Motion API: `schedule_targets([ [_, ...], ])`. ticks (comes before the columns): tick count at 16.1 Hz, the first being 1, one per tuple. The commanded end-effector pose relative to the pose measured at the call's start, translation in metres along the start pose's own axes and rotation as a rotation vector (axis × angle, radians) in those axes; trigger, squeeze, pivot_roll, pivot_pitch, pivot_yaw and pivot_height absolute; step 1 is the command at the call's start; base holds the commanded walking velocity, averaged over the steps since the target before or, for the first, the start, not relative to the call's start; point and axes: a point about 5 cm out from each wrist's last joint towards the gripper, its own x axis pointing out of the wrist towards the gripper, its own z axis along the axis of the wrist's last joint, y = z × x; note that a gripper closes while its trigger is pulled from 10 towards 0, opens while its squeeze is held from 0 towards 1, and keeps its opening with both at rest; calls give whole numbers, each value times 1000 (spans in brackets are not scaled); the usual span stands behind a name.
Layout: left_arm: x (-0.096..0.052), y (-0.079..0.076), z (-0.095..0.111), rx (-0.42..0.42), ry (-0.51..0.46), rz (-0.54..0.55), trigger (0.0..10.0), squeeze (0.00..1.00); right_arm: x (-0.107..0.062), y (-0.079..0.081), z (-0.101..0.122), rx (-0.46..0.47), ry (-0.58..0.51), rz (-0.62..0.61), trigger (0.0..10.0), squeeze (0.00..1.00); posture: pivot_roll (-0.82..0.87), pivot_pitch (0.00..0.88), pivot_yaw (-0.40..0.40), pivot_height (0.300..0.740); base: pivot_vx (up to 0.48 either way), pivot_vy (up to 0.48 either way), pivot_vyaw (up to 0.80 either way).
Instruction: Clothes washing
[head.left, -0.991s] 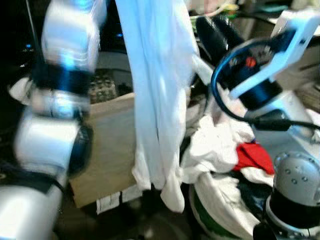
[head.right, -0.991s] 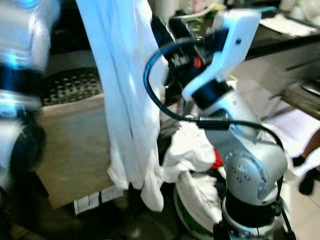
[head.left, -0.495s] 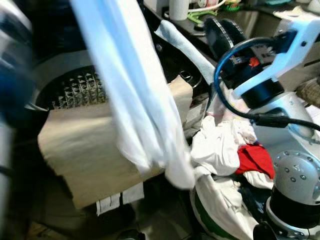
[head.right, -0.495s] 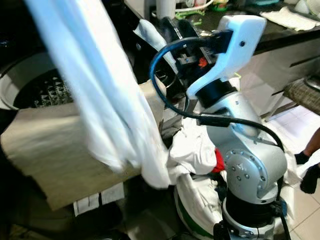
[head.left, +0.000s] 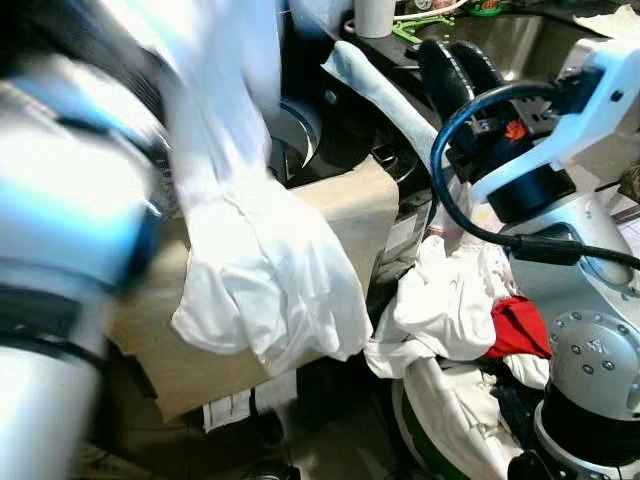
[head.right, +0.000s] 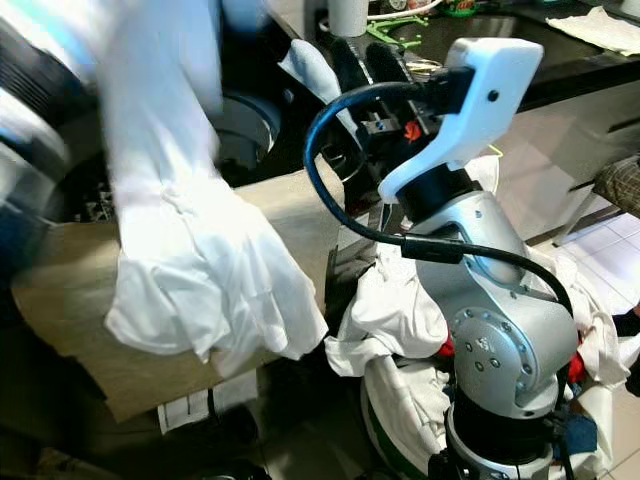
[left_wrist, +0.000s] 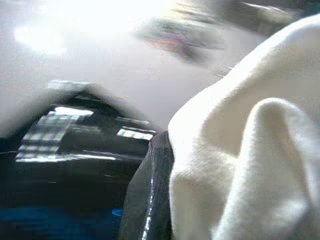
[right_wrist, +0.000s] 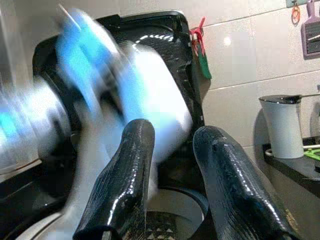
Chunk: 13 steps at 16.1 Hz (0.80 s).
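Observation:
A white garment (head.left: 265, 285) hangs from the top left and bunches on a tan cardboard sheet (head.left: 345, 200) in front of the washer drum (head.right: 245, 125). My left arm (head.left: 70, 230) is a blur at the left. In the left wrist view my left gripper (left_wrist: 167, 150) is shut on the white garment (left_wrist: 250, 150), with the cloth pressed against one black finger (left_wrist: 150, 200). My right gripper (head.left: 458, 62) is raised at the upper right, open, with nothing between its fingers (right_wrist: 125, 180).
A white and green laundry basket (head.left: 440, 445) at the lower right holds white clothes (head.left: 450, 300) and a red garment (head.left: 520, 325). A pale blue cloth (head.left: 380, 90) drapes over the washer's edge. Behind is a dark counter (head.right: 520, 45) with a white cup (head.left: 375, 15).
The hanging white garment has come down and to the left and now bunches on the cardboard. My left arm has swung down at the left. The right arm has barely moved.

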Motion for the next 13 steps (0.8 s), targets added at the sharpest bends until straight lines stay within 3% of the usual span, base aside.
schedule_targets([
  [1,-4,-29,-18,11,81,-171,10000,0,0,3,1,-2,7,18,10000,0,-92,0,57,719,0,0,0],
  [3,-9,-44,-31,-19,165,-234,10000,0,0,4,0,-2,13,25,10000,0,-92,0,58,719,0,0,0],
  [4,-21,-61,-60,-168,376,-330,10000,1000,-1,6,-3,-1,33,42,10000,0,-96,0,61,719,0,0,0],
  [6,-30,-66,-75,-208,467,-390,10000,1000,-4,9,-8,3,75,68,10000,0,-98,0,63,719,0,0,0],
  [7,-34,-61,-82,-253,524,-366,10000,1000,-10,9,-23,-68,205,116,10000,0,-96,0,60,719,0,0,0],
  [8,-36,-59,-86,-252,547,-354,10000,1000,-13,8,-29,-107,251,132,10000,0,-96,0,60,719,0,0,0],
  [9,-39,-54,-91,-260,582,-325,10000,1000,-19,5,-41,-142,370,148,10000,0,-96,0,61,719,0,0,0],
  [10,-41,-51,-93,-258,609,-325,10000,1000,-28,-4,-55,-166,519,126,10000,0,-96,0,60,719,0,0,0],
  [11,-41,-51,-94,-263,616,-333,10000,1000,-32,-8,-60,-177,571,117,10000,0,-93,0,59,719,0,0,0],
  [12,-42,-50,-94,-296,627,-337,10000,1000,-39,-23,-68,-200,664,49,10000,0,-90,0,55,719,0,0,0],
  [13,-42,-50,-94,-317,629,-325,10000,1000,-41,-27,-69,-214,677,29,10000,0,-86,0,53,719,0,0,0],
])
